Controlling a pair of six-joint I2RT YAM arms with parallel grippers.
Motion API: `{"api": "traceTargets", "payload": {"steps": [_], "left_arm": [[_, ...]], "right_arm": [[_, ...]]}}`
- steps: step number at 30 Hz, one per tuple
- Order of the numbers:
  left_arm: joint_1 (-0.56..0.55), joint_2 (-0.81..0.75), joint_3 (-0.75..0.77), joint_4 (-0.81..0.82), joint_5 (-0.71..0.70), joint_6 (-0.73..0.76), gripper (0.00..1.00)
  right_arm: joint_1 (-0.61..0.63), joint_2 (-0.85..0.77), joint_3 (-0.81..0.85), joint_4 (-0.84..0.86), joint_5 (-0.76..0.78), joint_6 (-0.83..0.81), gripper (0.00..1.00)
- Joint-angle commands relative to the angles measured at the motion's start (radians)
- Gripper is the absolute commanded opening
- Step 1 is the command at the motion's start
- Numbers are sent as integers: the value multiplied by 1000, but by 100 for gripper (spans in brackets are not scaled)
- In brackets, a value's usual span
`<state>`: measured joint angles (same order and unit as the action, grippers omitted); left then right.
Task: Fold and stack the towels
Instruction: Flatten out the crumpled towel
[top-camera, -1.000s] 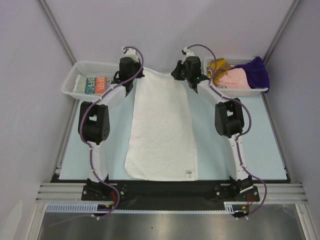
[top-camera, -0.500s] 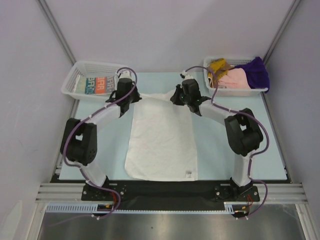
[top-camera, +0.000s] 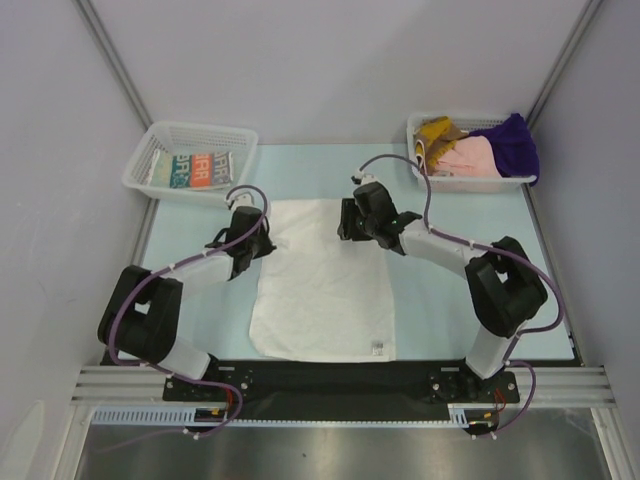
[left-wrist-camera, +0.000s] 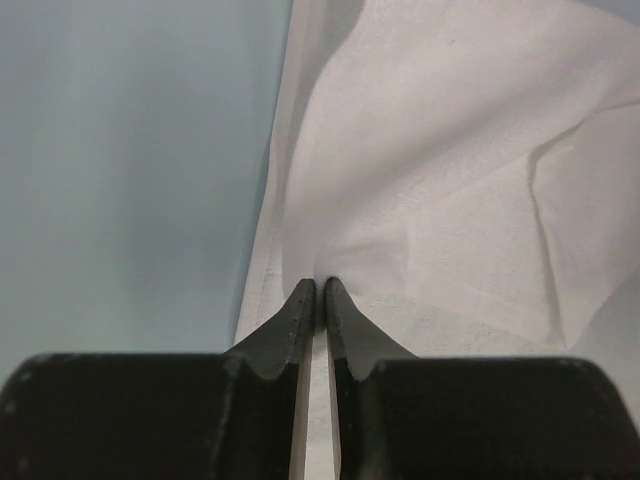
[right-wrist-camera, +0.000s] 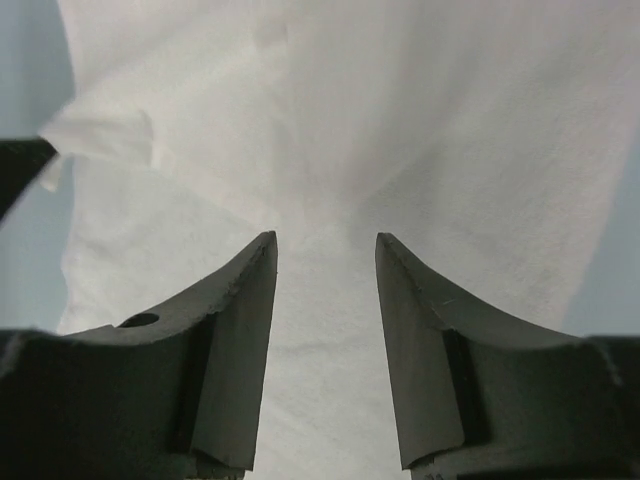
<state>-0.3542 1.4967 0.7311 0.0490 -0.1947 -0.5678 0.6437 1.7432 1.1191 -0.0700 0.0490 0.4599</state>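
A white towel (top-camera: 322, 295) lies flat on the pale blue worktop (top-camera: 440, 300). The left end effector (top-camera: 248, 243) sits at its far left corner, and the right end effector (top-camera: 350, 222) at its far right corner. Far left, a mesh basket (top-camera: 140, 165) holds a printed towel (top-camera: 195, 170). Far right, another basket (top-camera: 470, 183) holds a mustard towel (top-camera: 437, 130), a pink towel (top-camera: 468, 155) and a purple towel (top-camera: 512, 143).

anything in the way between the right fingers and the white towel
nothing visible does: the right gripper stands open right over the white towel, with only its cloth showing between the fingers
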Motion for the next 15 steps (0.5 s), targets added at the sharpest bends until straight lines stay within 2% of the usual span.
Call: {"api": "traceTargets", "payload": {"steps": [1, 5, 6, 7, 9, 12, 15], "left_arm": [[-9, 5, -4, 78, 26, -46, 14], [-11, 14, -6, 91, 41, -49, 17], [-11, 14, -4, 89, 41, -47, 19], [-11, 16, 1, 86, 40, -44, 21], [-11, 20, 5, 81, 38, -40, 24], [-11, 36, 24, 78, 38, -35, 25], [-11, 51, 43, 74, 44, -33, 22]], "right_arm": [[-21, -44, 195, -133, 81, -88, 49], [-33, 116, 442, -256, 109, -158, 43], [-32, 160, 553, -290, 115, -179, 41], [-30, 252, 617, -362, 118, -187, 38], [-15, 321, 744, -446, 127, -191, 34], [10, 400, 783, -462, 147, -194, 31], [30, 437, 778, -453, 160, -191, 31]]}}
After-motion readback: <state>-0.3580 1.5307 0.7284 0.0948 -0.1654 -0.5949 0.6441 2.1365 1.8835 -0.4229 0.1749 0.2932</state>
